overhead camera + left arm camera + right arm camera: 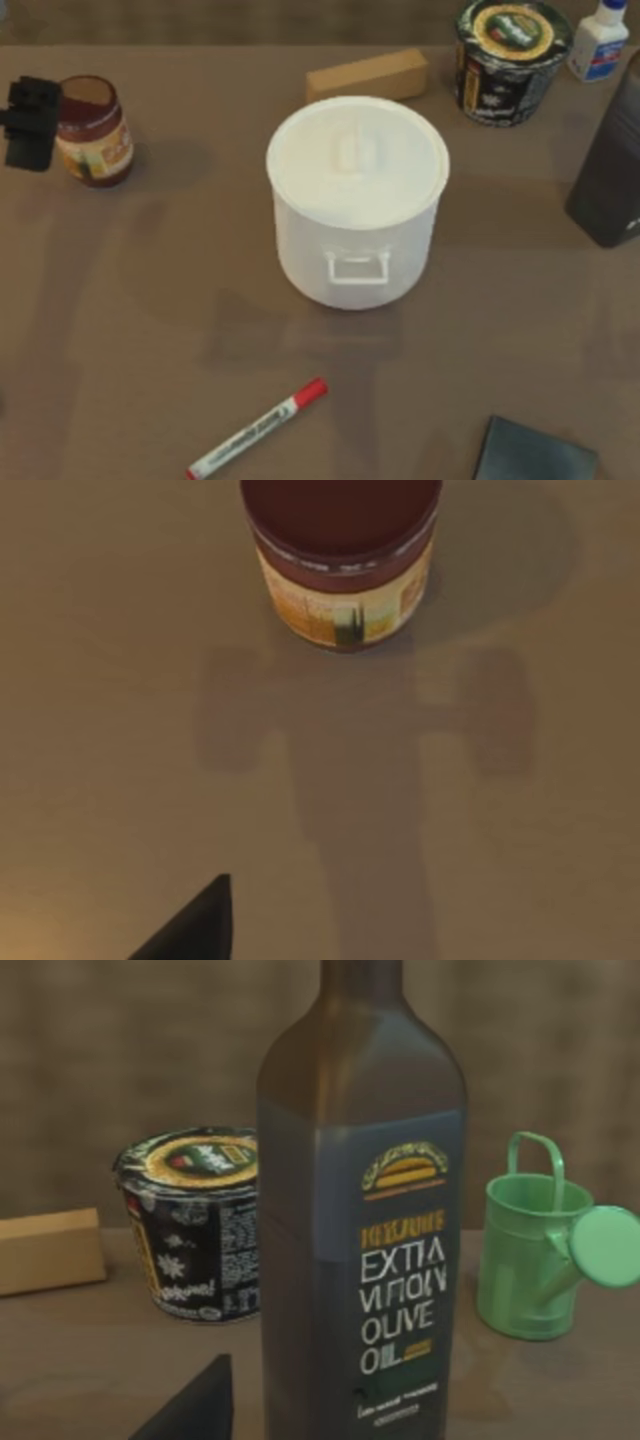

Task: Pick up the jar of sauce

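White pot (357, 205) mid-table; wooden block (367, 75), black-yellow tub (510, 60) behind; red marker (258, 428) in front; olive oil bottle (362, 1210), green watering can (545, 1250) right.

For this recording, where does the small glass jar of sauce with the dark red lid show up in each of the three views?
Top view: the small glass jar of sauce stands at the table's far left, right beside the left gripper.
Left wrist view: the jar is at the upper edge, seen from above, its lid partly cut off.
Right wrist view: not in it.
Shared landmark: the round black-and-yellow tub appears in the top and right wrist views.
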Robot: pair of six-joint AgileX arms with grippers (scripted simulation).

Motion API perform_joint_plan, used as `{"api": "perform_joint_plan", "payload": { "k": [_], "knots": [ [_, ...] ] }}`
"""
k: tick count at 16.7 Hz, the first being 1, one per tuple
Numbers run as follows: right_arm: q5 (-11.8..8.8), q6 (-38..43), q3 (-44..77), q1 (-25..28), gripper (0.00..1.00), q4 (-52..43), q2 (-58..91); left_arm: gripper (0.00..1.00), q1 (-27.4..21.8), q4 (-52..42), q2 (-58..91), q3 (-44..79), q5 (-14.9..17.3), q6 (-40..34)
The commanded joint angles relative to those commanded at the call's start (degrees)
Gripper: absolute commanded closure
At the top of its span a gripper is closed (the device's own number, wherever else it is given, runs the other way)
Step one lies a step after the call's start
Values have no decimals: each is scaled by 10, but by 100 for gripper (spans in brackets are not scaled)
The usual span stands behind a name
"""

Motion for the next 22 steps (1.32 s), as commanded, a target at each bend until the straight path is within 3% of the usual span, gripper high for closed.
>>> {"api": "perform_joint_plan", "payload": {
  "k": [7, 12, 17, 22],
  "knots": [
    [0, 0, 0, 0, 0, 0, 0, 0, 2, -157, 337, 385, 5, 47],
    [0, 0, 0, 0, 0, 0, 0, 0, 7, -254, 535, 588, 4, 71],
    [0, 0, 0, 0, 0, 0, 0, 0, 12, -312, 650, 695, 2, 82],
    [0, 0, 0, 0, 0, 0, 0, 0, 12, -318, 663, 706, 1, 83]
  ]
}}
